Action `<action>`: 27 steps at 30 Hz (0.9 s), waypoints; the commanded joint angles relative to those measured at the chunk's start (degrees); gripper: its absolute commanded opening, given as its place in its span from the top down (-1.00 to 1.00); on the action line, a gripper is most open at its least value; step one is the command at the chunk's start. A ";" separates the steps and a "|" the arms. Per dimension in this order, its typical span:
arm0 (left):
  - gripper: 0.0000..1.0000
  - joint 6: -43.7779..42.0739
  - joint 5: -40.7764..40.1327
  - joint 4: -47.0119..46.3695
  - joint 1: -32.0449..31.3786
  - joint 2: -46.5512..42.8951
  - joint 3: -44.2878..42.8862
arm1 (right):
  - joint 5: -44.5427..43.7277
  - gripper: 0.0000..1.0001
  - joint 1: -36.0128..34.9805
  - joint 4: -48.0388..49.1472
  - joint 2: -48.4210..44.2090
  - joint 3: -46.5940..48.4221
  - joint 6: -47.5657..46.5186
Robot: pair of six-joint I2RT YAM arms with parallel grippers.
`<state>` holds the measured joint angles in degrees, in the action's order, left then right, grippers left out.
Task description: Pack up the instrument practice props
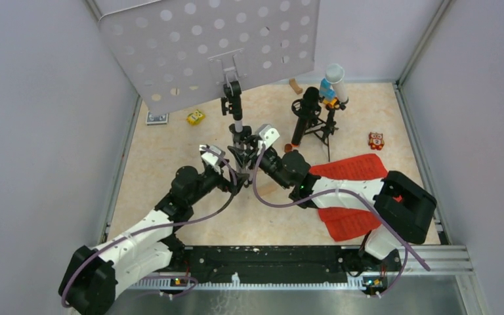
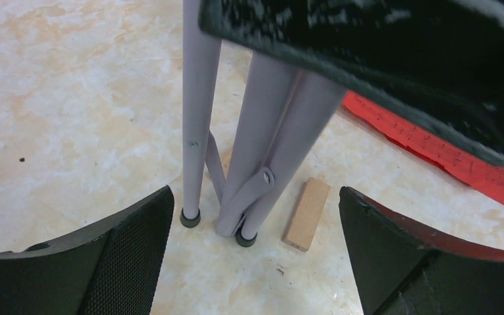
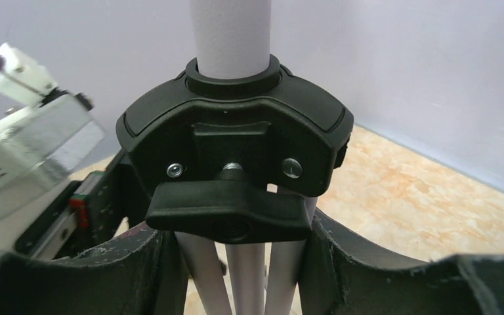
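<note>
The grey perforated music-stand plate stands on its silver tripod, whose legs are folded together. My right gripper is shut on the legs just below the black hub, one finger on each side. My left gripper is open; in the left wrist view the leg feet stand on the table just ahead, between the wide-spread fingers. A red cloth lies under the right arm. The black microphone, small black tripod and white tube stand at back right.
A wooden block lies just right of the tripod feet. Another block, a blue-and-orange toy, a yellow toy, a small card and an orange toy lie around. Grey walls enclose three sides.
</note>
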<state>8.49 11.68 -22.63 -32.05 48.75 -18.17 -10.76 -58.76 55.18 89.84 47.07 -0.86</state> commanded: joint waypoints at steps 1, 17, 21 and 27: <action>-0.98 -3.90 -2.56 -8.15 -0.25 3.38 -3.24 | 5.54 1.00 -0.48 -3.91 -4.19 4.31 2.60; -0.31 -1.91 -1.66 -16.46 -4.45 11.57 -0.75 | 13.71 1.00 -0.48 -23.01 -4.06 22.44 22.93; 0.22 3.44 -1.54 -11.63 -6.13 6.99 0.40 | 15.97 1.00 -0.48 -28.98 -0.82 29.53 23.69; 0.80 11.10 -4.50 -0.44 -7.02 -1.68 1.53 | 16.77 1.00 -0.48 -34.35 4.60 36.80 23.07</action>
<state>19.40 4.71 -25.02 -36.91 52.53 -17.76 -0.69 -57.32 8.75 94.67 73.41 21.58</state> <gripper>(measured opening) 0.608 0.511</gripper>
